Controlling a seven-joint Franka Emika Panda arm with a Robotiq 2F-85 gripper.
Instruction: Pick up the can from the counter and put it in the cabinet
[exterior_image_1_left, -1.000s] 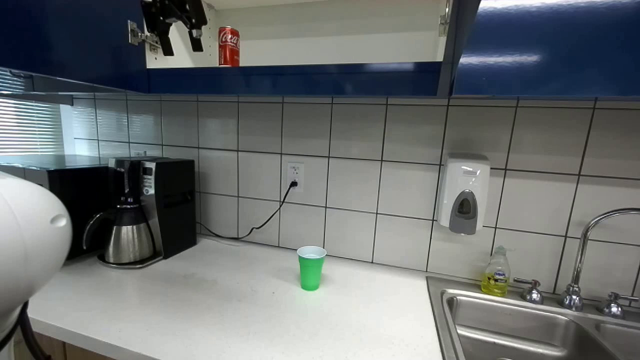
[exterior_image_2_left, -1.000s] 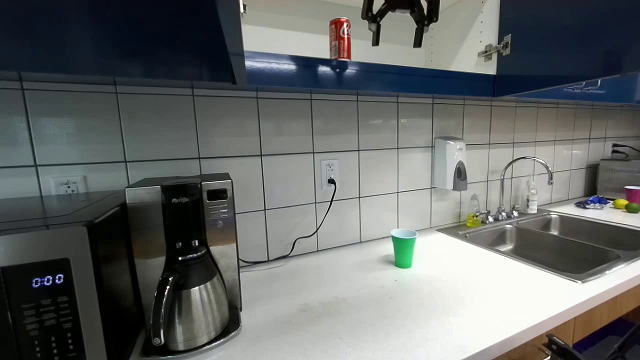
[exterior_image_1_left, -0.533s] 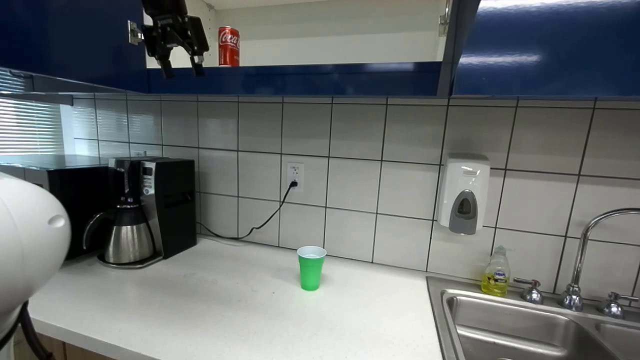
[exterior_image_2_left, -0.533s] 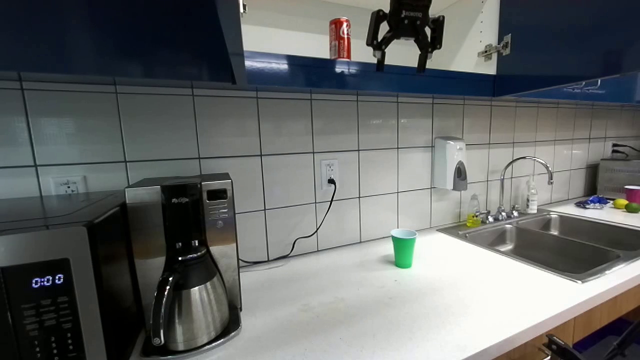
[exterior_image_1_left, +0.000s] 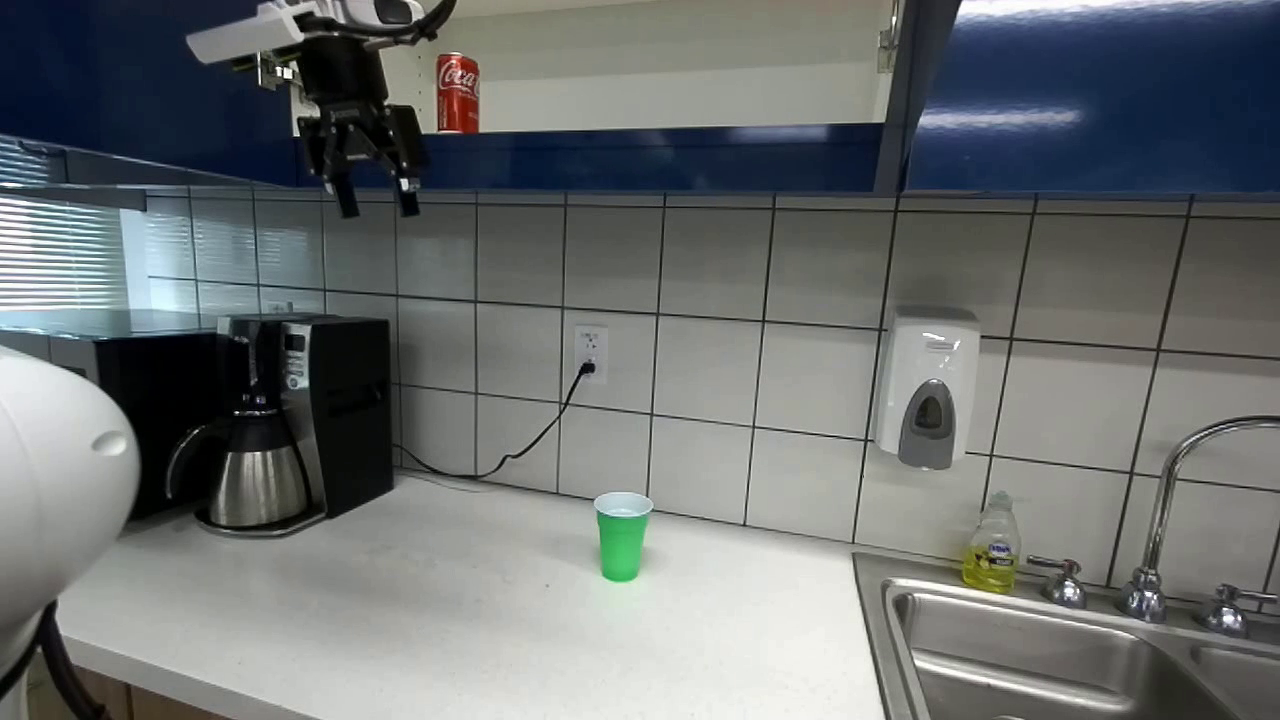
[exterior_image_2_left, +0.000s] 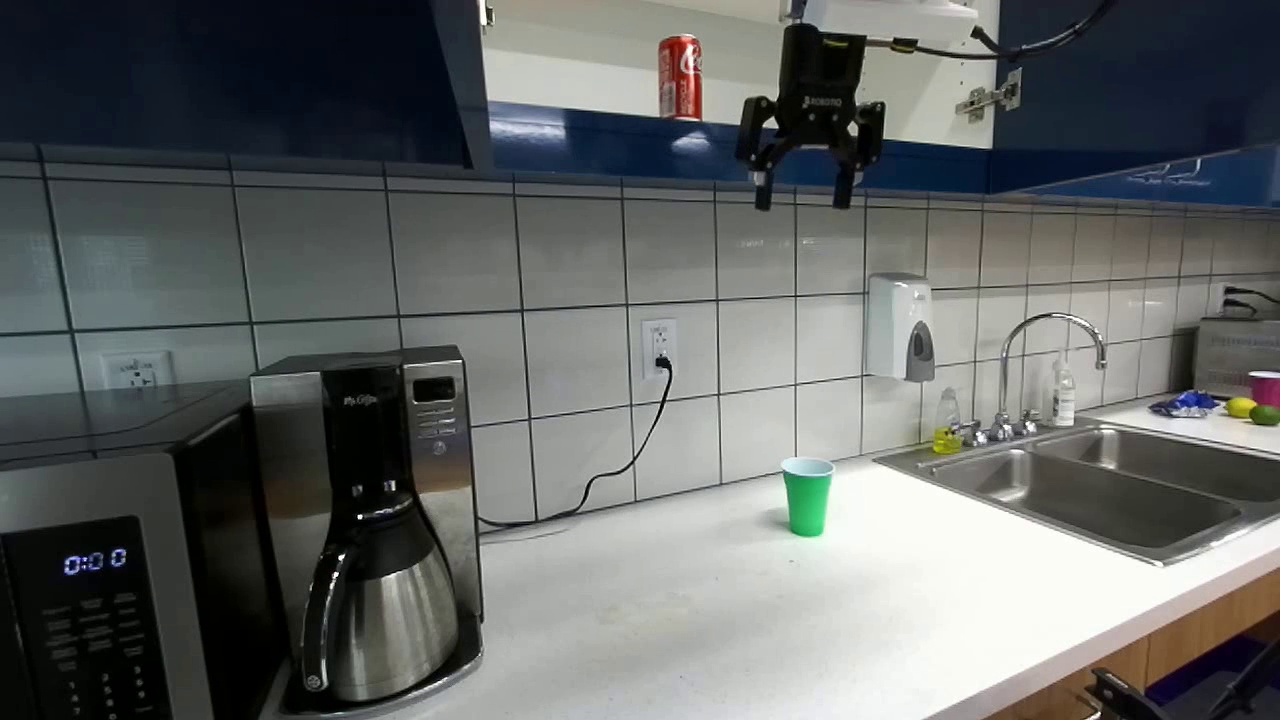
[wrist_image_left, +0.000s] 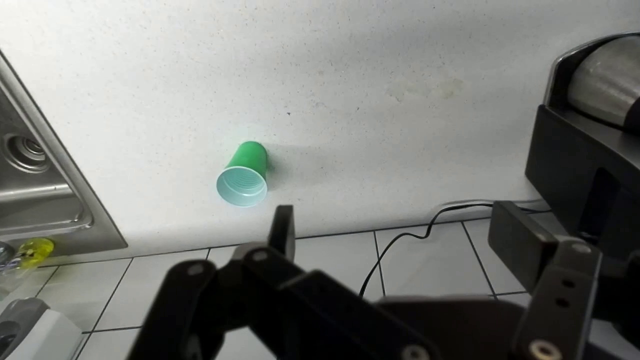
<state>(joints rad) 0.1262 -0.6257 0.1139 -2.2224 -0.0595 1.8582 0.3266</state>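
- Change noted: in both exterior views, over the preceding second, the end effector (exterior_image_2_left: 803, 200) descended from the level of the cabinet (exterior_image_1_left: 600, 158) opening until its fingertips (exterior_image_2_left: 763, 196) hung below the blue front edge.
- End effector condition: fingers stood wide apart, with nothing gripped between them in the wrist view.
- Task item: the can (exterior_image_1_left: 458, 95) did not shift over that interval; it stood upright inside the cabinet, untouched, with the end effector at about 7 o'clock from it in an exterior view.
- Surroundings: the green cup (exterior_image_2_left: 807, 502) stood upright on the counter (exterior_image_2_left: 680, 640), well apart from the end effector and at 6 o'clock from it in an exterior view.
- Finding: placement was judged complete, and the descent was read as withdrawal after release.
- Outstanding: only a retreat appeared to remain. The can seemed to stand close to the front edge, so a sideways swing risked tipping it.
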